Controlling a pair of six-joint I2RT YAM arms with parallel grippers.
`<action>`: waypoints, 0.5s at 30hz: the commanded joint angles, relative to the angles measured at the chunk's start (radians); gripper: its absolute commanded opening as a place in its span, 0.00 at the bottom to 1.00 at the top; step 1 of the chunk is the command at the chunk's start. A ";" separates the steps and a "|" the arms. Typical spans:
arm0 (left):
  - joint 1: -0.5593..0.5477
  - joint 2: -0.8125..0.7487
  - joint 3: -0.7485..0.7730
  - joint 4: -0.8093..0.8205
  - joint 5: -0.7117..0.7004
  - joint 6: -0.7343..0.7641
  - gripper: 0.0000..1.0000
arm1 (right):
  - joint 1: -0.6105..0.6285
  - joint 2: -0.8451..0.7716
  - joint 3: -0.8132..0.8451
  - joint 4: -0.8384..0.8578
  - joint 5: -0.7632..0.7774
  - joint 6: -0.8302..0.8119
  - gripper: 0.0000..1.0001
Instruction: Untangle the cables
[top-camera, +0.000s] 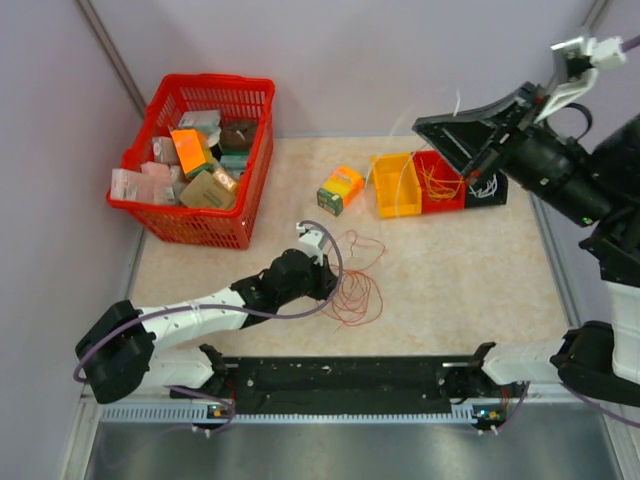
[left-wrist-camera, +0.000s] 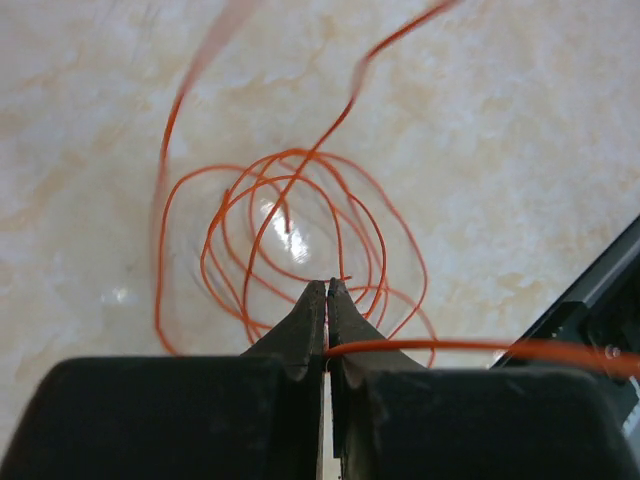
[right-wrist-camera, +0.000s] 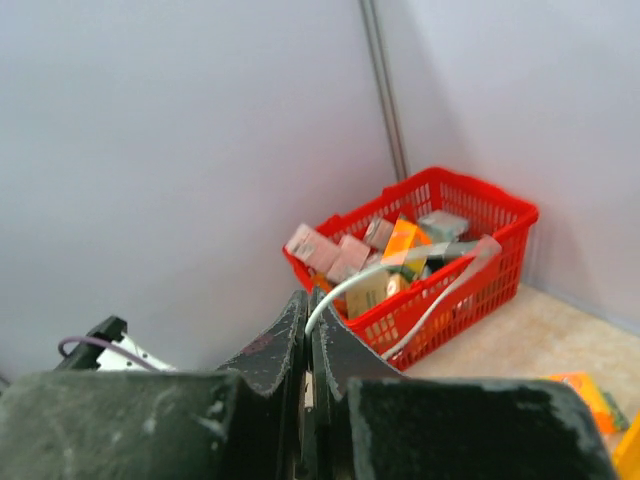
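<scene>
Centrally, the orange-red cable (left-wrist-camera: 290, 230) lies on the table (top-camera: 450, 280) as a slack coil of thin, overlapping loops. The left gripper (left-wrist-camera: 327, 285) is at the coil's near edge, its dark tapered fingers pressed together on one strand that runs out sideways to the right. Two loose ends rise from the coil and blur out at the top of the left wrist view.

Beyond the coil, a small orange-and-green box (top-camera: 341, 188) rests on the table. Just right of it, and farther from the coil, are a yellow bin (top-camera: 396, 185), a red bin (top-camera: 440, 180) with fine yellow wires (top-camera: 437, 183) inside, and a black bin (top-camera: 487, 188) partly covered by the right arm.

Above those bins, well clear of the coil, the right gripper (right-wrist-camera: 308, 295) is raised, its fingers closed on a white cable (right-wrist-camera: 400, 270). The cable arcs out as a pale loop, and its far end is hard to follow.

Far left of the coil, a red plastic lattice basket (top-camera: 195, 160) is packed with small cartons. Tabletop is beige, marbled and glossy, showing a glare spot inside the coil.
</scene>
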 joint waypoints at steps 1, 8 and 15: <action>0.023 -0.014 -0.062 0.044 -0.067 -0.119 0.00 | 0.005 -0.015 0.061 0.006 0.096 -0.081 0.00; 0.027 -0.063 -0.079 0.029 -0.055 -0.102 0.00 | 0.005 -0.024 -0.046 0.006 0.213 -0.142 0.00; 0.027 -0.172 -0.114 0.006 -0.052 -0.094 0.00 | -0.136 0.046 -0.111 0.010 0.216 -0.162 0.00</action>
